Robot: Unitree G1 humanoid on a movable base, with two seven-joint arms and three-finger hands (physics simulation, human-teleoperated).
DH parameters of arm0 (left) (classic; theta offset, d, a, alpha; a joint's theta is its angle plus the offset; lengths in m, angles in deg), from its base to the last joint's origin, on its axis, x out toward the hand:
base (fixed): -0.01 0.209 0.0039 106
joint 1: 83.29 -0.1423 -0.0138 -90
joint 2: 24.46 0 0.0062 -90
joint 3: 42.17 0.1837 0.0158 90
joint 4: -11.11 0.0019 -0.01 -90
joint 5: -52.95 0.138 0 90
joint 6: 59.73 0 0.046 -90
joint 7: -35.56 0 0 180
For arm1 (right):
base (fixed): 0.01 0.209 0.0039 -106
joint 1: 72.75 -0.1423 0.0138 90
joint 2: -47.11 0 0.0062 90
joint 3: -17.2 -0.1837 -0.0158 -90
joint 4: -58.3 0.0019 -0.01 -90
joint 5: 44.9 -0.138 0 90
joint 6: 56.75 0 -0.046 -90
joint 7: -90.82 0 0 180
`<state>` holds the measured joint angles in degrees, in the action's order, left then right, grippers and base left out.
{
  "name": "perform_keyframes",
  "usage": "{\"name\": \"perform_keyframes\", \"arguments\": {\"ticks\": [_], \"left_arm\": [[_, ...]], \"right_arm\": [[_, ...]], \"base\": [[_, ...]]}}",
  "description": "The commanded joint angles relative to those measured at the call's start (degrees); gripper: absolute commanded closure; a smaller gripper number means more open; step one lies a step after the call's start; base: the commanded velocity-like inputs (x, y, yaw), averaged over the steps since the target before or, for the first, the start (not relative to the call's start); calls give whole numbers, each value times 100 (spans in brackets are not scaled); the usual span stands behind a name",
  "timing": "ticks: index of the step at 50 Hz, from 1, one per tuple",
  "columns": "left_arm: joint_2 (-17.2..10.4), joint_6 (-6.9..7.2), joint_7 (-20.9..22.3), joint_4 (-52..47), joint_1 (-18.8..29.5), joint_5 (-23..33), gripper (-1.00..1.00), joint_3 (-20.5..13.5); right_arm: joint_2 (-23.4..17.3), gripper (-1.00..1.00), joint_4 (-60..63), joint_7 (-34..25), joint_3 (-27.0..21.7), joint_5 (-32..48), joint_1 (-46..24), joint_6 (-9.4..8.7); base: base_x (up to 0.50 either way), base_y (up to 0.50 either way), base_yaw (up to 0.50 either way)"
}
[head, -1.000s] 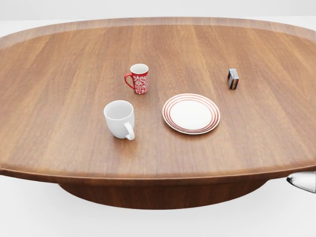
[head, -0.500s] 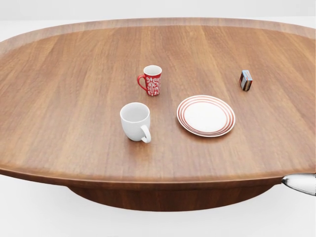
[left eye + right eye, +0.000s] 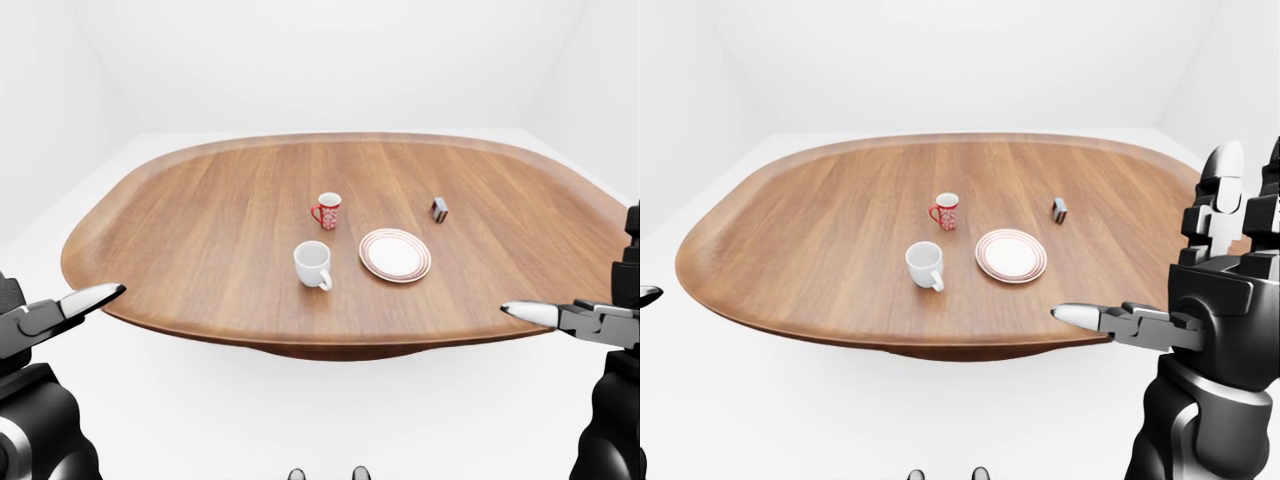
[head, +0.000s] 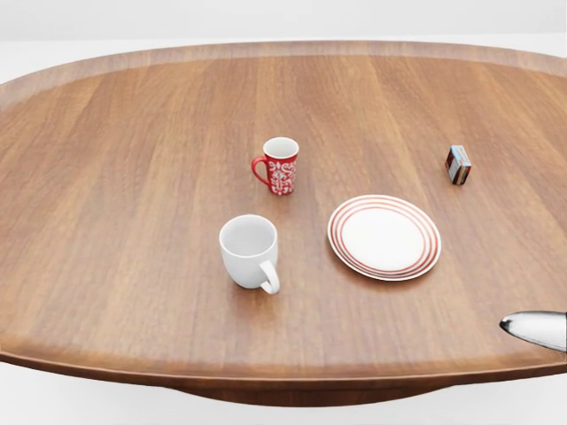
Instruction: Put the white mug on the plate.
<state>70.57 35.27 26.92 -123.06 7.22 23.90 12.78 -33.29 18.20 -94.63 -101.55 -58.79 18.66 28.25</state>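
Note:
The white mug (image 4: 250, 252) stands upright on the oval wooden table (image 4: 106, 177), handle toward the bottom of the head view. The white plate with red rings (image 4: 384, 237) lies just to its right, apart from it and empty. My right hand (image 3: 1185, 285) is open and empty, held off the table's near edge at the right; one fingertip (image 4: 534, 328) shows in the head view. My left hand (image 3: 62, 310) is open and empty, low at the left, off the table's edge. Both hands are far from the mug.
A red patterned mug (image 4: 279, 166) stands above the white mug in the head view. A small striped box (image 4: 458, 165) stands above and right of the plate. White floor and walls surround the table.
The whole picture has shifted: the camera moved closer, so the mugs, plate and box sit lower, further right and larger. The right fingertip stays at the lower right.

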Motion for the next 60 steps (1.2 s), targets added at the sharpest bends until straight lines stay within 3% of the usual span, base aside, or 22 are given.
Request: {"name": "perform_keyframes", "arguments": {"ticks": [1,60], "left_arm": [[12,0,3,-19,-6,9,-100,11],[56,0,23,-27,-11,76,-100,86]], "right_arm": [[16,-100,-24,-6,19,19,13,0],[47,-100,-114,-15,99,0,47,0]], "base": [[26,5,0],[26,2,0]]}}
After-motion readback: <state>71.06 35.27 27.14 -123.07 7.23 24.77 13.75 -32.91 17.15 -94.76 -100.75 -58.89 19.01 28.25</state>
